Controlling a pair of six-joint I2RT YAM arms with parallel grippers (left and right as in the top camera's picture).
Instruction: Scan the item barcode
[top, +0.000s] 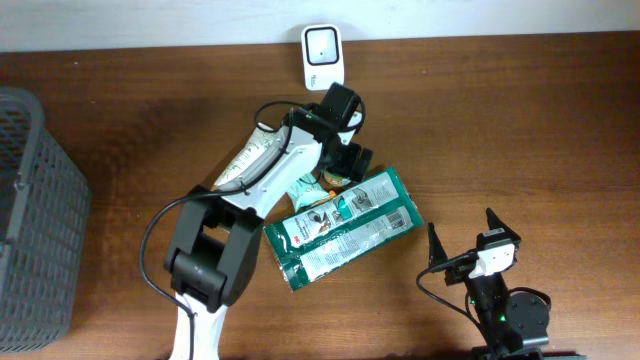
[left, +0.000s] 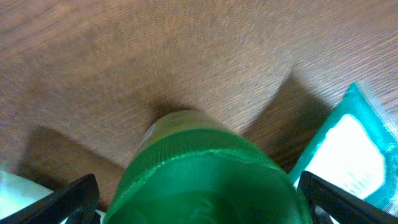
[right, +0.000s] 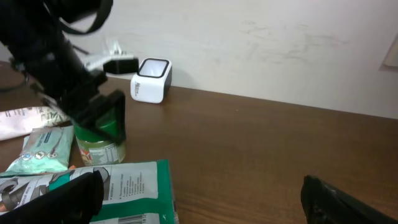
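Left gripper (left: 198, 186): its jaws are spread wide, one to each side of a green lid (left: 205, 168). A sliver of table shows between the left-hand finger (left: 68, 202) and the lid. On the other side I cannot tell whether there is contact.
Jar (right: 101, 148): it stands upright on the wooden table (top: 520, 120) directly under the left gripper. From overhead the arm's wrist hides nearly all of it.
Jar label: it is printed, but too small and too shadowed to read. No barcode can be made out on it.
Barcode scanner (top: 323, 55): a small white unit at the table's far edge by the wall, window up. It is apart from the jar, with bare wood between them.
Right gripper (top: 465, 238): its jaws are fully apart and hold nothing. It is held up near the front right of the table, well apart from the jar.
Green packet (top: 345, 228): it lies flat and slanted, just in front of the jar. Whether it is one wide pack or two side by side is unclear. Barcode lines on it are cut off at the lower edge of the right wrist view.
Small teal packet (right: 43, 149): it lies flat beside the jar, partly under the left arm from overhead.
White tube (top: 250, 158): it lies at a slant, its lower end hidden by the arm.
Grey basket (top: 35, 200): it is at the left edge, cut off by the frame.
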